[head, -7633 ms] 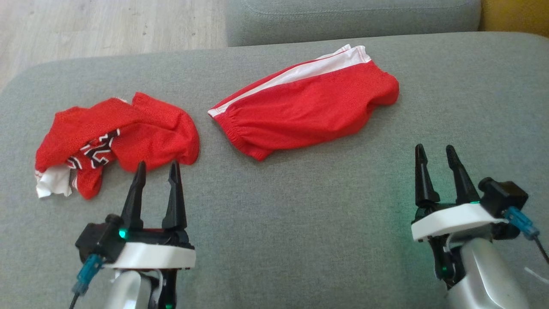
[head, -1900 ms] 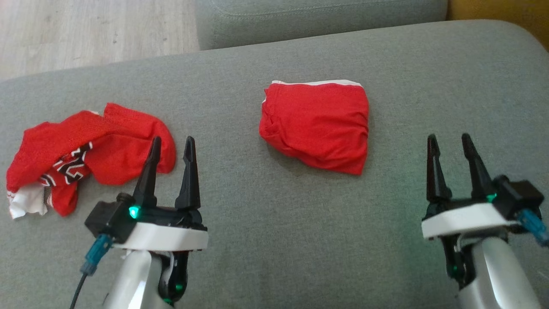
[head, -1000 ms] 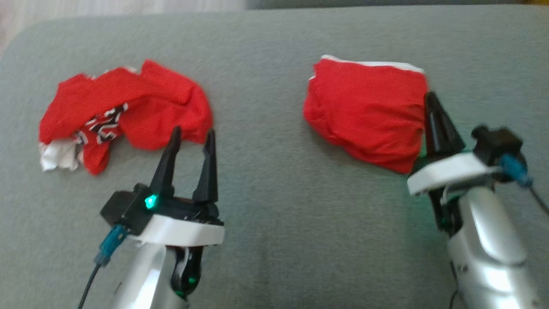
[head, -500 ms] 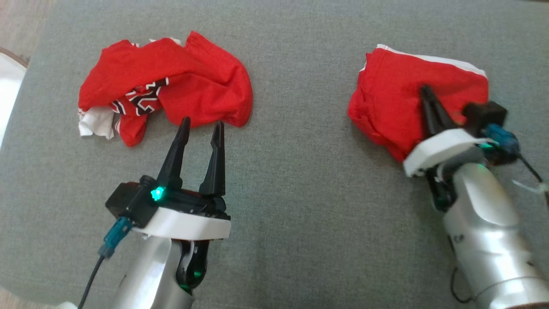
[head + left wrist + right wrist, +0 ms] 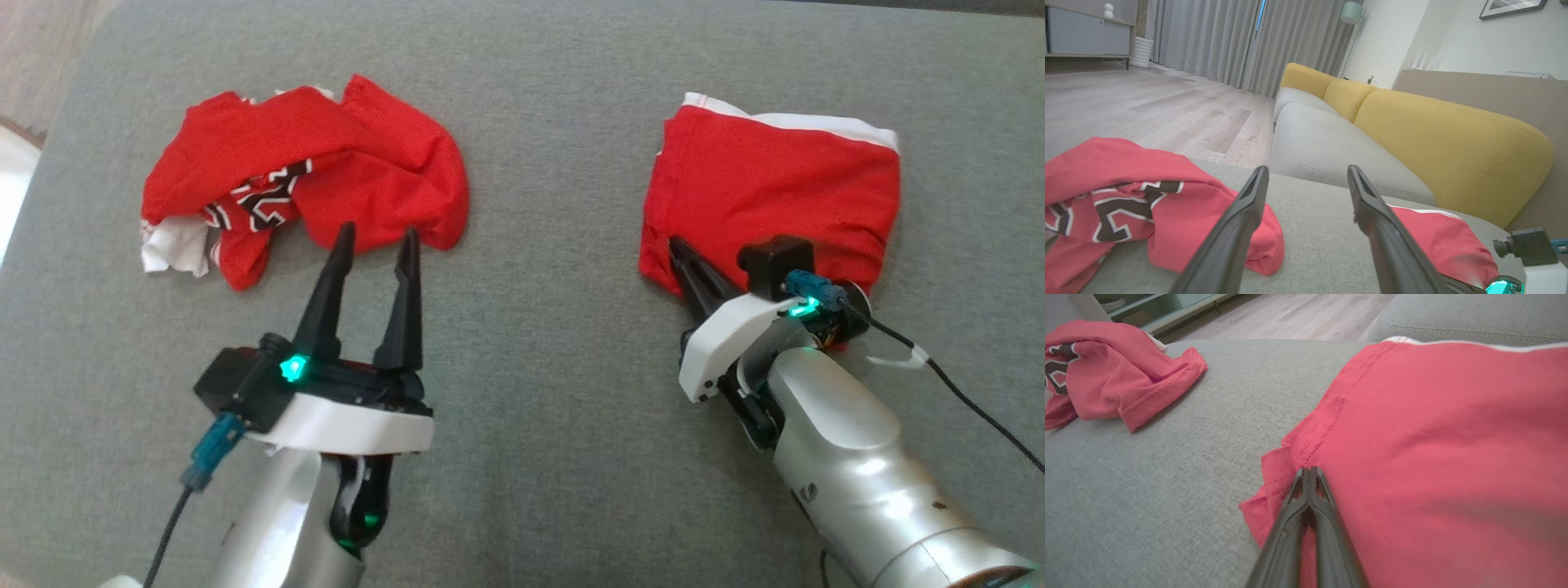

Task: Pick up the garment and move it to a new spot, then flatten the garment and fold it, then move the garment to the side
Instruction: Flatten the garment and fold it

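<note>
Folded garment (image 5: 775, 188) touched by clenched right gripper (image 5: 674, 242), crumpled garment (image 5: 310, 171), left gripper (image 5: 377, 231) spread, two garments

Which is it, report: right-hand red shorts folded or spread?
Folded: the red shorts lie as a compact rectangle, with layered edges showing along the left side.

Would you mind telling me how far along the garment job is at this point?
Done: the red shorts lie folded into a compact rectangle on the grey cushion. In hand: the right gripper, shut, has its tips at the fold's near left corner; whether it pinches cloth is unclear. Remaining: moving the shorts aside. The left gripper hangs open by the crumpled jersey.
</note>
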{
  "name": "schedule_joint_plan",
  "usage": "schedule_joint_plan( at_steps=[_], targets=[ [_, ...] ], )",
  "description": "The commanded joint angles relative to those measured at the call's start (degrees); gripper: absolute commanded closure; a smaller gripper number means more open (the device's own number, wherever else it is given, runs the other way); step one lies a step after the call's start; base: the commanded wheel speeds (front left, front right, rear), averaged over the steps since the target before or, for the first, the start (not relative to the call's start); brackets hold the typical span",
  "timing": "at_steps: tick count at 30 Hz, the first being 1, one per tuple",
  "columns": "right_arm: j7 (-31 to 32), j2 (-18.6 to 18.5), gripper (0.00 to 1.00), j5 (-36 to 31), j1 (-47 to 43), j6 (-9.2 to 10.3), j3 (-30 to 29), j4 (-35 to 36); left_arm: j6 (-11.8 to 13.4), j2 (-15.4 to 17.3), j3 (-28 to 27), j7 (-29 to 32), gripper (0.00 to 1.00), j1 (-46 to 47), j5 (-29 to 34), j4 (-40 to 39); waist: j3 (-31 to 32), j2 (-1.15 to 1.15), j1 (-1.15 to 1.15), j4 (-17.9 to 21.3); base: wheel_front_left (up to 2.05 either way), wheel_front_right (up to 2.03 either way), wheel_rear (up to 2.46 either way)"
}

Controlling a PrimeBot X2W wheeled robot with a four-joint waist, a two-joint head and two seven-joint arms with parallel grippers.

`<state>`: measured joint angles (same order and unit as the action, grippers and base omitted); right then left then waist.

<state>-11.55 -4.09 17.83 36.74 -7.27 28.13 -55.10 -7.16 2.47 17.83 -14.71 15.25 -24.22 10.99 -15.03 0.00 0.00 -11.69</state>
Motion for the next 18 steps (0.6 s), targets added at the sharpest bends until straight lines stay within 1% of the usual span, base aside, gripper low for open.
schedule_joint_plan(
  at_steps=[1,5,9,12,15,18],
  targets=[
    [-0.41,1.18,1.0,1.09,0.25,-0.22,1.5,0.2,-0.33,0.41,-2.55,-0.29,0.0,1.46,0.25,-1.49,0.32,0.0,0.0,0.53,0.0,0.0,0.0],
    [-2.48,0.98,1.0,3.89,1.04,-0.22,1.33,1.23,-0.33,0.41,-3.47,-0.29,0.0,1.16,0.57,-1.48,1.48,0.0,0.0,2.32,0.0,0.0,0.0],
    [-3.34,-0.36,1.0,4.79,0.72,-0.22,-1.05,4.63,-0.33,0.41,-4.16,-0.29,0.0,0.67,0.92,-1.9,2.9,0.0,0.0,4.57,0.0,0.0,0.0],
    [-3.41,-1.55,1.0,4.14,-0.9,-0.22,-6.0,10.46,-0.33,0.41,-4.77,-0.29,0.0,0.18,1.34,-2.16,3.98,0.0,0.0,6.61,0.0,0.0,0.0],
    [-3.42,-2.23,1.0,1.45,-4.3,-0.22,-11.81,16.6,-0.33,0.41,-5.27,-0.29,0.0,-0.23,1.65,-2.42,4.88,0.0,0.0,8.54,0.0,0.0,0.0],
    [-3.43,-1.9,1.0,-2.32,-8.77,-0.22,-17.12,22.16,-0.33,0.41,-5.64,-0.29,0.0,-0.57,2.01,-2.59,5.69,0.0,0.0,10.33,0.0,0.0,0.0]
  ],
)
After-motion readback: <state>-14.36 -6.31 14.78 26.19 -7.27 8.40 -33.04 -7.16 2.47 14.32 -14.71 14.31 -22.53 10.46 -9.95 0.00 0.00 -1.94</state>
